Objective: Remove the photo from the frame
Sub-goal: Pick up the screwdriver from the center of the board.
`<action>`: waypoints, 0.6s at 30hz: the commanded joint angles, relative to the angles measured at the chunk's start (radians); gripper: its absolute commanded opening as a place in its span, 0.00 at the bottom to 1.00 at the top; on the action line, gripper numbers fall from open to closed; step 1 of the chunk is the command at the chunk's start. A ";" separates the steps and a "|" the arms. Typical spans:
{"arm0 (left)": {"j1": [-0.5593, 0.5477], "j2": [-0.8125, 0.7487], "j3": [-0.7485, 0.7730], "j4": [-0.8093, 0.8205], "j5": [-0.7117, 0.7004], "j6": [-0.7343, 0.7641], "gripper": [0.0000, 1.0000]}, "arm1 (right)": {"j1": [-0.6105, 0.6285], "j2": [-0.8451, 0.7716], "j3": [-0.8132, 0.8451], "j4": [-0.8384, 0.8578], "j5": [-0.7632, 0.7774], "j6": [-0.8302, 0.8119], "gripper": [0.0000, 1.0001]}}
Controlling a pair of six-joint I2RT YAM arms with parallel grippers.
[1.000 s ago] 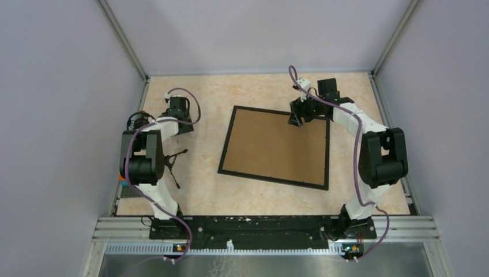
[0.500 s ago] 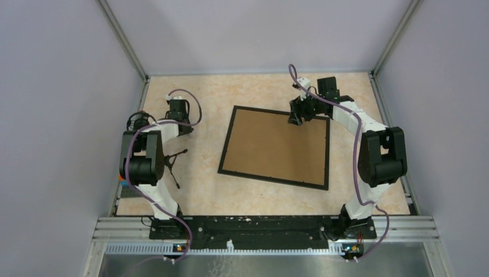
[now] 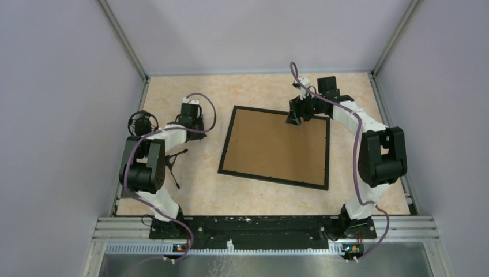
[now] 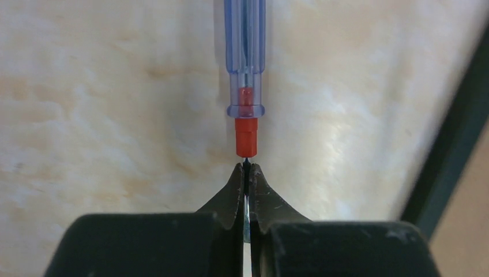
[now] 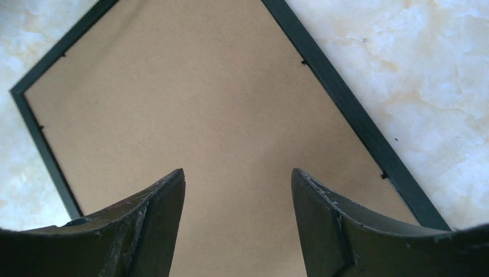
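Frame (image 3: pixel 275 147) unmoved; left end effector (image 4: pixel 247 169) nearer, newly tight (around screwdriver (image 4: pixel 245 69) tip)

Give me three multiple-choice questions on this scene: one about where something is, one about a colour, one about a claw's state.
1. The right claw is over:
A the brown board back of the thin black rectangular frame
B bare table
C the other arm

2. The collar on the clear blue plastic tool is:
A green
B red
C yellow

3. The left claw is:
A wide open
B out of view
C shut on the tool's thin tip

Answers:
1. A, the board fills its wrist view.
2. B, red shows below the handle.
3. C, the jaws meet on the tip.
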 commanded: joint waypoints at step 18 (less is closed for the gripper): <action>-0.278 -0.444 0.190 -0.269 0.673 0.588 0.00 | -0.067 -0.183 -0.085 0.569 -0.621 0.813 0.70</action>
